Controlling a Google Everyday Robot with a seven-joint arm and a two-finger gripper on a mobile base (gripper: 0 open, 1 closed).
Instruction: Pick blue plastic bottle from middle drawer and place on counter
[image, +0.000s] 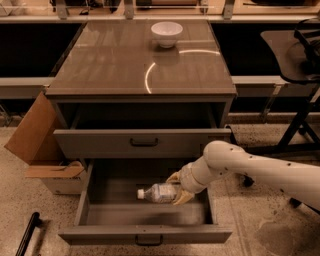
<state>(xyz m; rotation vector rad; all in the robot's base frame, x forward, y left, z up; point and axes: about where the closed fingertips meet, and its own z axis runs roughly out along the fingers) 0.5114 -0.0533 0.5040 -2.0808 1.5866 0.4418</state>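
Observation:
The blue plastic bottle (156, 193) lies on its side, white cap to the left, inside the open middle drawer (145, 234). It seems raised a little off the drawer floor. My gripper (177, 188) reaches into the drawer from the right. Its yellowish fingers (183, 197) are closed on the bottle's base end, one above and one below. The white arm (260, 167) stretches off to the right. The counter (120, 65) is the glossy brown top of the cabinet, above and behind the drawer.
A white bowl (166, 33) stands at the back of the counter. A grey drawer with a tall flat front (142, 143) juts out above the open one. A cardboard box (35, 132) leans at the left. A dark stand (297, 60) is at the right.

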